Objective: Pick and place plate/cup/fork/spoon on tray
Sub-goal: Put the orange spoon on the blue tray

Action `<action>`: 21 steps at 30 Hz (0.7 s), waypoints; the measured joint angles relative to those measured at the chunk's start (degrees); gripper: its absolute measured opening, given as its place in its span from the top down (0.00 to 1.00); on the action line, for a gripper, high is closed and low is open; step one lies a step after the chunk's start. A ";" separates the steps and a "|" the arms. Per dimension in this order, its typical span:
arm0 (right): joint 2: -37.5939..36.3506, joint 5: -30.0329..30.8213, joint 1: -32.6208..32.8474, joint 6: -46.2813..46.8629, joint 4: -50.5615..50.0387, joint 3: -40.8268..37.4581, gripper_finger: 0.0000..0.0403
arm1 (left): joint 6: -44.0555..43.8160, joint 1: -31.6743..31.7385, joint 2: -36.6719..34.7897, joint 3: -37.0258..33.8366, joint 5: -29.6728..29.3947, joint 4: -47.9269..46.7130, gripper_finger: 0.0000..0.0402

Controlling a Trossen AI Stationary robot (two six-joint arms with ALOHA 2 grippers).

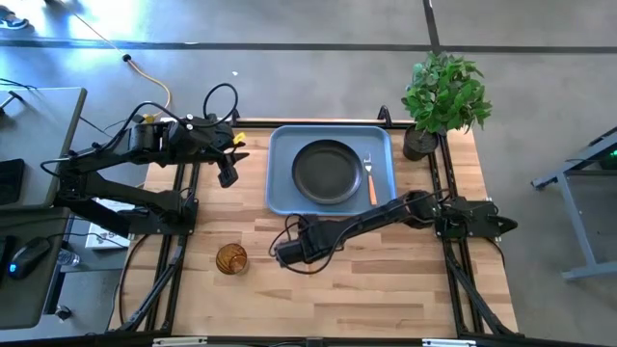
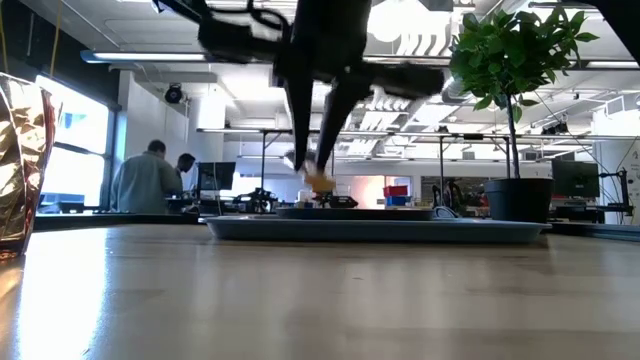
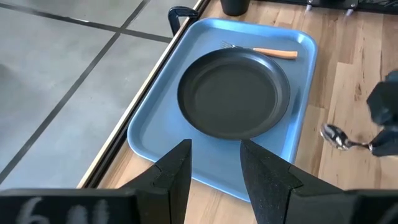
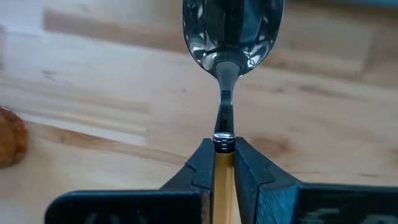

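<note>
Pinching spoon (image 4: pixel 231 31) handle, right hand (image 4: pixel 224 163) closed.

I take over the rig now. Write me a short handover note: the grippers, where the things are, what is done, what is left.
Right gripper: shut on the spoon, over the bare table near the tray's front edge.
Left gripper: open, empty, waiting beside the tray's left edge.
Done: the plate lies in the tray, the fork beside it, on its right.
Left: set the spoon in the tray, then fetch the cup, which stands on the table, front left of the tray.
</note>
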 joint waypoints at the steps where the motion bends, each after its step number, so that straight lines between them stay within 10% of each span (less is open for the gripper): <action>1: 0.00 0.92 0.00 -0.31 -1.57 1.31 0.97 | 0.01 0.00 -0.01 0.00 0.00 0.02 0.69; 9: -0.09 11.11 0.00 -1.76 -20.33 11.88 0.97 | 0.02 0.00 0.00 0.00 0.02 0.01 0.69; 21: -2.34 18.86 -3.06 -13.91 -20.44 10.34 0.97 | 1.07 0.00 0.00 0.00 -0.03 0.08 0.69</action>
